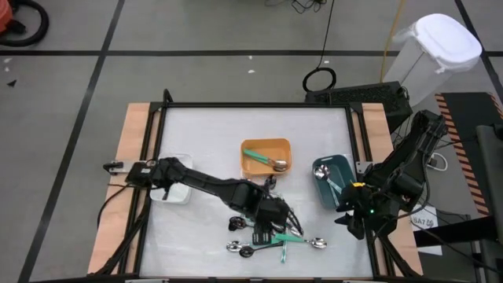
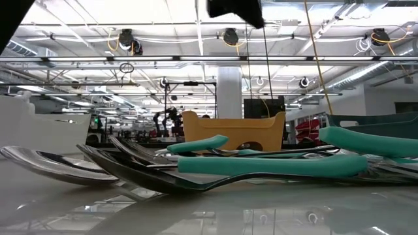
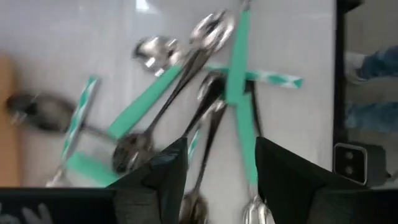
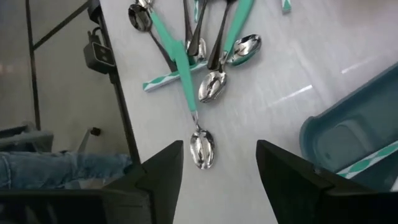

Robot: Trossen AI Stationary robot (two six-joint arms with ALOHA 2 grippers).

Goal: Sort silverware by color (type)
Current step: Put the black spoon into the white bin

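Hovering over the pile of silverware point(image 1: 271, 240) near the front edge of the bench point(image 1: 204, 141), the left gripper point(image 1: 271, 228) has its fingers spread apart with nothing between them. In the left wrist view its two dark fingers point(image 3: 158, 177) frame a tangle of crossed spoons, some with teal-green handles point(image 3: 239, 81) and some dark-handled, all lying flat on the white surface. A green-and-white striped piece point(image 3: 81, 109) lies beside them.

The right gripper point(image 1: 357, 216) sits at the right edge of the bench, just beside the dark teal bin point(image 1: 334, 177), fingers wide and holding nothing. Its wrist view shows one teal-handled spoon point(image 4: 193, 118) pointing toward it, apart from the fingers, with the bin's corner point(image 4: 348, 134) to one side.

An orange bin point(image 1: 266, 156) stands behind the pile and holds a teal-handled spoon point(image 1: 263, 159). The dark teal bin holds a spoon point(image 1: 324, 174) as well. A white bin point(image 1: 174, 189) sits at the left, partly under the left arm.

From bench height, the spoons point(image 2: 196, 171) overlap one another, bowls shining, with the orange bin point(image 2: 234, 134) behind them.
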